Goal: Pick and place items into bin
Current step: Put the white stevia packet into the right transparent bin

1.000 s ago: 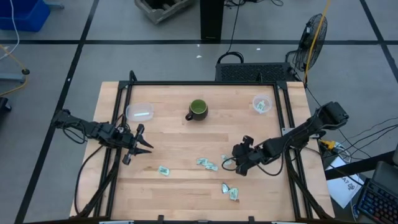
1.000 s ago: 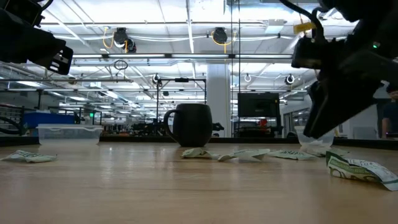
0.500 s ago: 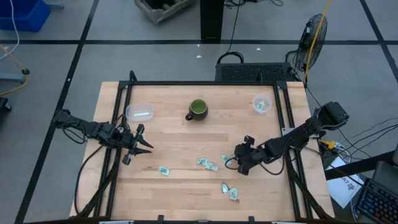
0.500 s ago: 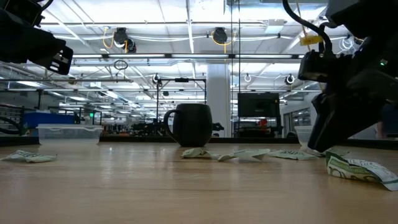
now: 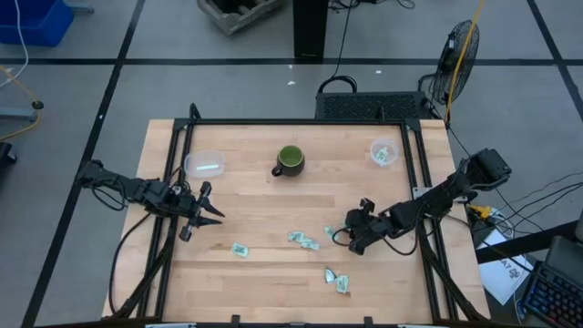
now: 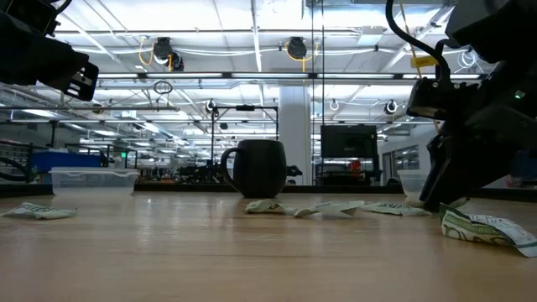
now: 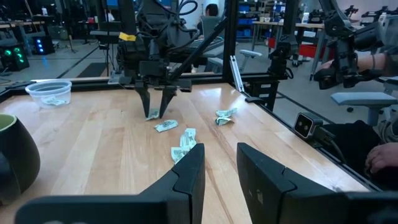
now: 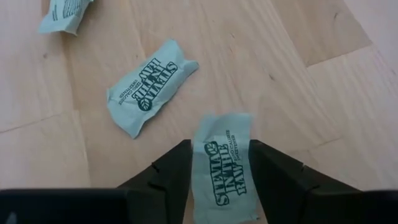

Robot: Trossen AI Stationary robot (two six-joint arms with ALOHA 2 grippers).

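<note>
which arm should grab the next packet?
Right. The right gripper is down at the table with a packet between its fingers. The left gripper hangs off at the left side, away from the packets.

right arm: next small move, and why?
Probably finish closing on the packet. The right gripper is down at the table with a finger on each side of that packet, gap not yet shut. Then lift and carry it to the bin by the far right corner, which already holds packets.
</note>
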